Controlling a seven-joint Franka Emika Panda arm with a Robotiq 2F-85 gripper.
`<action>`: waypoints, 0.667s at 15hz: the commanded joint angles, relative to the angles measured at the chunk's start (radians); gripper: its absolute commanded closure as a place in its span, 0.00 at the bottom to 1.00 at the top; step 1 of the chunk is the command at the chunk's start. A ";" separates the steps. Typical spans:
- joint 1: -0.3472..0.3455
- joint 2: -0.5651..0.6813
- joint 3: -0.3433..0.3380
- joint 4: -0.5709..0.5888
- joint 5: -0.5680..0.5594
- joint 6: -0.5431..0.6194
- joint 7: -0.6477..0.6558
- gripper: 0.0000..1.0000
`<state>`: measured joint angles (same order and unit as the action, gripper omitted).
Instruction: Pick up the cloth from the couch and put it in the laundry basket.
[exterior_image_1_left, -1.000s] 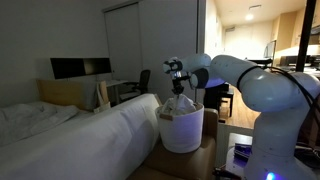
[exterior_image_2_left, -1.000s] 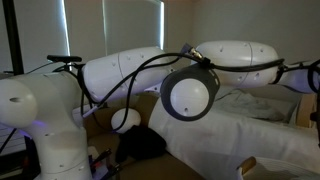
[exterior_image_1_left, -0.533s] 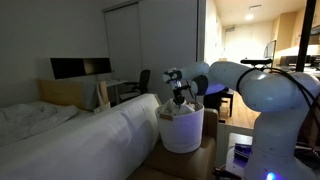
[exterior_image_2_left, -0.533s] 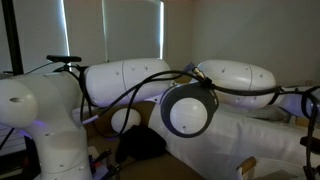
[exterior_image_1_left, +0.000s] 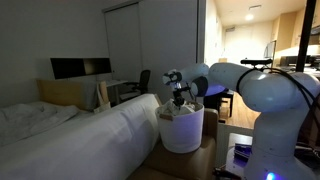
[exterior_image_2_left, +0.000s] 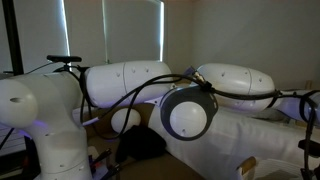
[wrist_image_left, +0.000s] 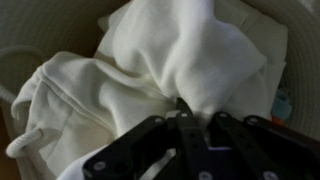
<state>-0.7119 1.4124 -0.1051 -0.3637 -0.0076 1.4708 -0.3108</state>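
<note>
Pincer (wrist_image_left: 185, 112) apparently clamped on cloth (wrist_image_left: 150, 70) (white, bunched), near top of laundry basket (exterior_image_1_left: 181, 135).

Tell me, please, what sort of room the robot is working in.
Likely a bedroom in a home: a white couch or bed, closet doors, and a laundry basket holding cloth.

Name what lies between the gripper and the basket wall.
Mostly the bunched white cloth, pinched by the gripper and filling the basket; wrist view shows it.
</note>
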 joint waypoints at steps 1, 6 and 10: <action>0.000 -0.014 0.007 -0.021 -0.009 0.001 0.000 0.89; 0.023 -0.013 -0.018 -0.036 -0.056 -0.032 -0.077 0.47; 0.043 -0.026 -0.033 -0.028 -0.099 -0.054 -0.132 0.21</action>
<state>-0.6822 1.4126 -0.1215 -0.3705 -0.0732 1.4412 -0.3854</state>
